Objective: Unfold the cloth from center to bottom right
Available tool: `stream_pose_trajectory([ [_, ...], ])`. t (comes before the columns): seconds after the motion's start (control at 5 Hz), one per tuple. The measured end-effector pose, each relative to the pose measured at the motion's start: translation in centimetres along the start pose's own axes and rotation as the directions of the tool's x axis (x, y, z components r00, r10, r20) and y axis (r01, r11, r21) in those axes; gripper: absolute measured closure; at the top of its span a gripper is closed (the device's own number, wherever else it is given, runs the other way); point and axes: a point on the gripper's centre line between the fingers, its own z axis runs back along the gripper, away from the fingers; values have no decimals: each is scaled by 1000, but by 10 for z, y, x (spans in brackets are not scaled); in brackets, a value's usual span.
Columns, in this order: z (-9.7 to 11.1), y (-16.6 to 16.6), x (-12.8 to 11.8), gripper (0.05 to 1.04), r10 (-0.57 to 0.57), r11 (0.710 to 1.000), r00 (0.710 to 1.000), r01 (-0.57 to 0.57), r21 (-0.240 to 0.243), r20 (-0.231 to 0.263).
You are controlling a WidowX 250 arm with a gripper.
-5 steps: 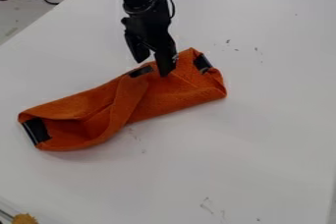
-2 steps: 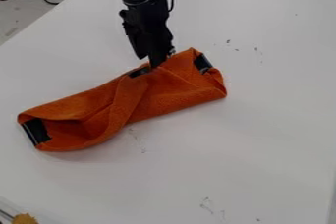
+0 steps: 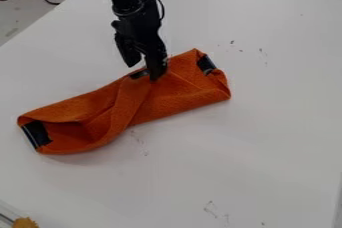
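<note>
Looking down, we see the orange cloth (image 3: 184,88) folded, creased, black-patched at both ends; the gripper (image 3: 143,71), fingers parted at its upper edge, holds nothing.

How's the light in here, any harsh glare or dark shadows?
In the camera view, the light looks soft: a faint shadow along the lower left edge of the orange cloth, a pale glint on its left black patch, no harsh glare on the white table, and little detail in the black gripper.
</note>
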Motion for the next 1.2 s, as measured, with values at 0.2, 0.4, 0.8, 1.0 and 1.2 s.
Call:
stream_pose_trajectory([
  [0.2, -5, 2, -4, 128, -1, 1000, 1000, 1, -12, -11],
  [0.4, -5, 2, -3, 409, -17, 1000, 1000, 17, -14, -12],
  [0.8, -2, 5, 0, 922, 1, 1000, 1000, -1, 1, -17],
  [1.0, -3, 2, 1, 1011, 2, 1000, 1000, -1, 8, -25],
  [1.2, 6, -6, 8, 1021, -19, 999, 1000, 19, 29, -12],
])
